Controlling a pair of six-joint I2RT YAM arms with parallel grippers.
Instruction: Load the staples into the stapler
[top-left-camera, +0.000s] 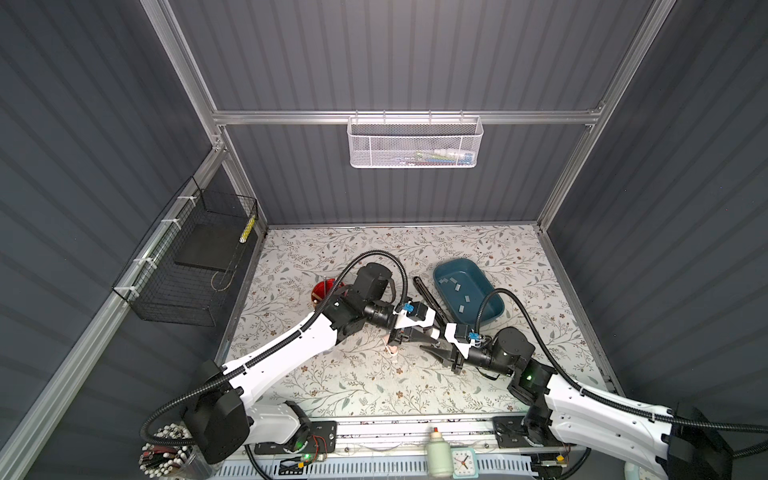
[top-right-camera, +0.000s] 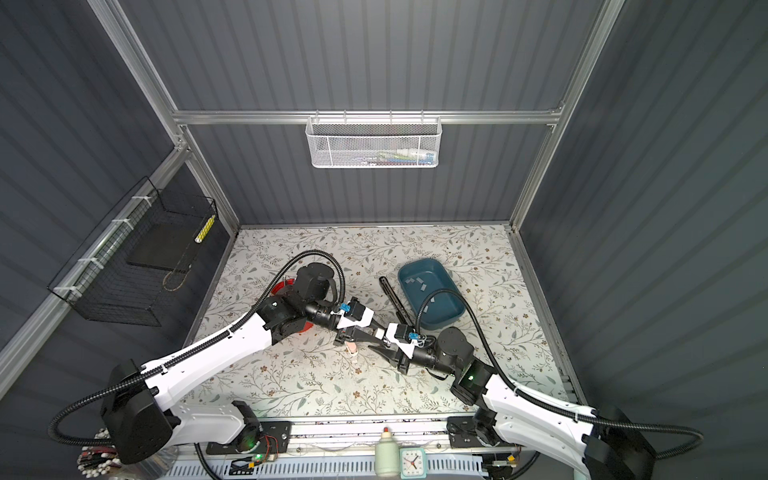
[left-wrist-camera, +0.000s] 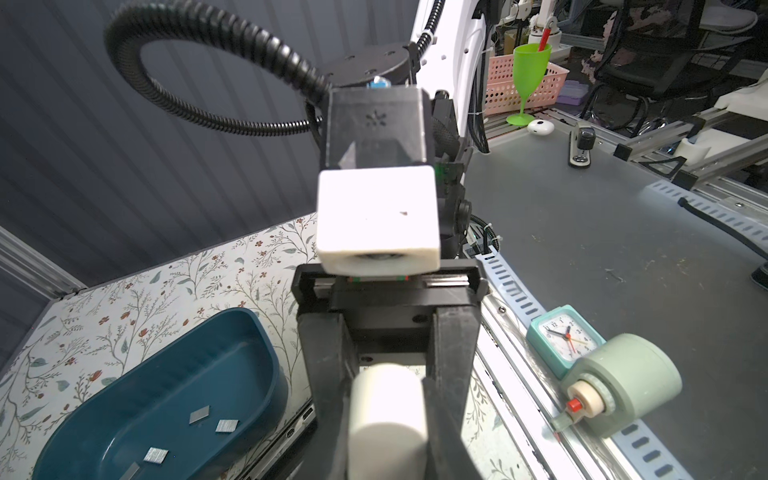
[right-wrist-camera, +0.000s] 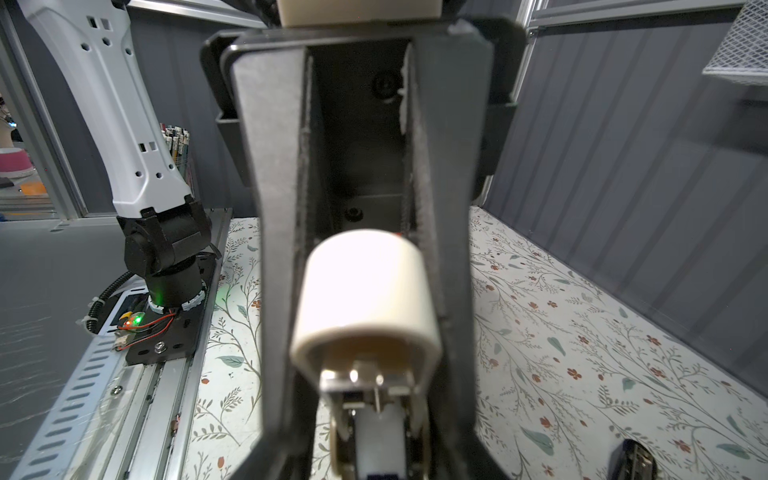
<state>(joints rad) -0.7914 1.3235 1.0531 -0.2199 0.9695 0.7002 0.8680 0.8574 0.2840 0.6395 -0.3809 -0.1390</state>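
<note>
The left hand is clamped on a white cylinder with metal, stapler-like parts at its end, presenting it endwise to the other arm. The right hand faces it, fingers narrow and straddling the same cylinder. Whether they press it I cannot tell. This is likely a handover or two-handed brace. Just beyond both hands the black stapler lies on the tabletop. Past it, the staples sit loose in the tray, within easy reach.

A white mesh basket hangs on the far wall, a black wire basket at left; a teal alarm clock and pale green bottle stand near.
</note>
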